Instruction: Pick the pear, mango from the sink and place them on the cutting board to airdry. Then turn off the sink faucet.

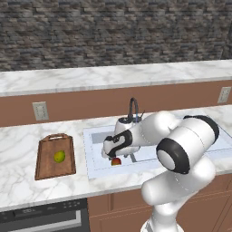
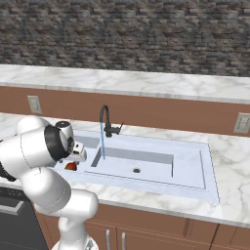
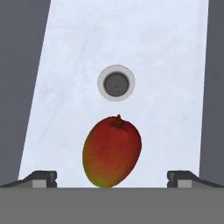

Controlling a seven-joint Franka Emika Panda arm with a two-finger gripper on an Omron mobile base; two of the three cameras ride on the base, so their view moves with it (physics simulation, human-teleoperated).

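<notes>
Hand view puts your gripper [image 3: 112, 178] straight over the mango [image 3: 112, 151], fingers spread wide apart, one tip on each side of the fruit, neither touching it. You see the mango lying on the white basin floor of the sink [image 3: 166, 65], stem end toward the round drain hole [image 3: 116, 83], which sits just beyond it. Left base view shows your arm reaching down into the sink's [image 1: 93, 154] left basin, with the mango [image 1: 116, 161] a small red spot just under the hand. You've got the pear [image 1: 59, 157] on the cutting board [image 1: 45, 163], near the middle, board on the counter [image 1: 18, 149] left of the sink. Right base view has the sink faucet [image 2: 105, 119] with a blue stream of water [image 2: 103, 144] running down into the basin, mango [image 2: 71, 166] beside your arm.
</notes>
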